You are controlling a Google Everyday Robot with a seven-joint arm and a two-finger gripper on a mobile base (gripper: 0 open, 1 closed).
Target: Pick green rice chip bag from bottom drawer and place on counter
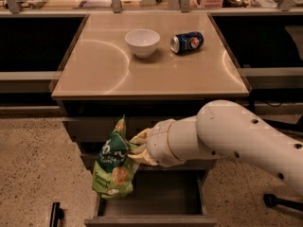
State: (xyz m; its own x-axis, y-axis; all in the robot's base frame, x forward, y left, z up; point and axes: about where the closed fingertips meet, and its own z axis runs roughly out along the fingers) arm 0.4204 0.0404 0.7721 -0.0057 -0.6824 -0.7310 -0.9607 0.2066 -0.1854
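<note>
The gripper (135, 148), at the end of a white arm (236, 136) reaching in from the right, pinches the green rice chip bag (112, 163) by its upper part. The bag hangs in the air in front of the cabinet, over the left side of the open bottom drawer (161, 195). On the counter (118, 74) above stand a white bowl (142, 41) and, just to its right, a blue soda can (186, 41) lying on its side.
</note>
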